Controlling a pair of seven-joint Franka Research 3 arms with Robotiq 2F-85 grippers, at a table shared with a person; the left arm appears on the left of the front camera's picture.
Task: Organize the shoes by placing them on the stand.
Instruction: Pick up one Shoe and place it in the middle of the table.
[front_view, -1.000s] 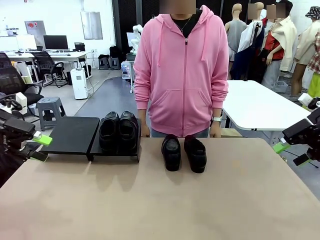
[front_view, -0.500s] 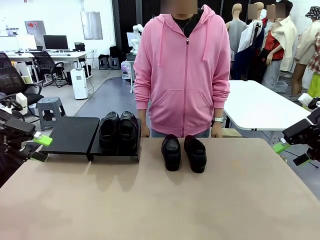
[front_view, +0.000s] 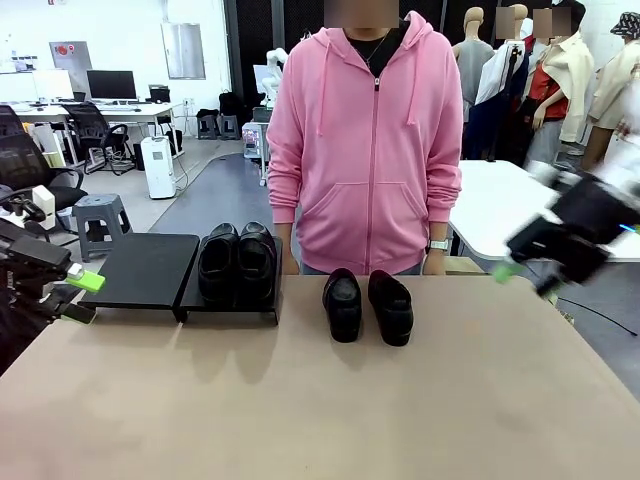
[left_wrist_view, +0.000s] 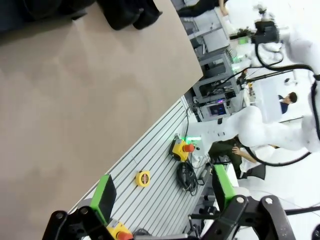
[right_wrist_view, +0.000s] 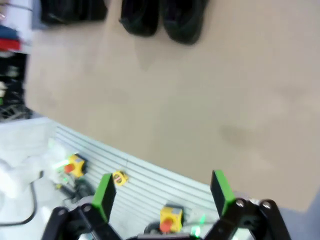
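Note:
Two black shoes lie side by side on the tan table in front of the person. Another pair sits on the right panel of the black stand; its left panel is bare. My left gripper hovers open at the table's left edge, beside the stand. Blurred by motion, my right gripper hangs open above the table's far right corner, well right of the loose pair. The right wrist view has the loose shoes far ahead of its open gripper. The left gripper holds nothing.
A person in a pink hoodie stands at the far edge, arms hanging at the sides. A white table stands behind on the right. The near half of the tan table is bare. Below the table's edge lies a slatted rail.
My right arm has swung up and inward from the right edge towards the table's far right corner. The left arm, the shoes and the person have stayed put.

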